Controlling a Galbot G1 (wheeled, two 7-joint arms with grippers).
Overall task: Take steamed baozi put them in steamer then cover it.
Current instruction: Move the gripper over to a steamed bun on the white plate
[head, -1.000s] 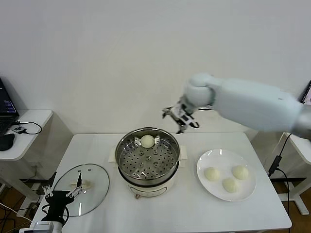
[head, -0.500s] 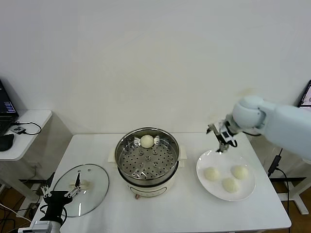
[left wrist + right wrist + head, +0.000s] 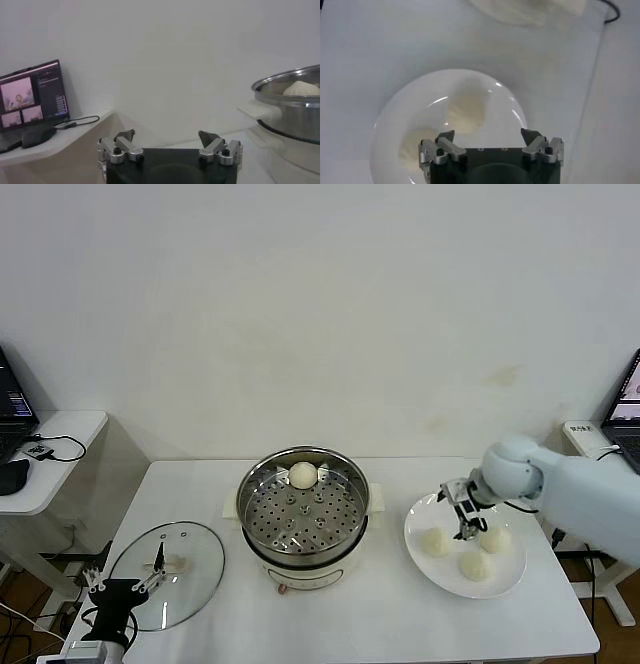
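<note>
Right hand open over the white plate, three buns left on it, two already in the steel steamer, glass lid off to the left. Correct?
Not quite: the head view shows only one cream-white round bun in the shiny stainless-steel steamer, not two. The rest holds: the right hand is open over the flat white plate, three buns remain there, and the clear glass lid lies to the left.

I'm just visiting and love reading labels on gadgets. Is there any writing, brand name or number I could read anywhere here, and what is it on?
No text can be read in any view.
Laptop screen on the side table: shows windows and small lines, too blurred to read.
Steamer: no readable brand or label visible.
Cover, plate, steamed baozi: no markings visible.
Right gripper, open over the plate, and left gripper: no markings visible.
</note>
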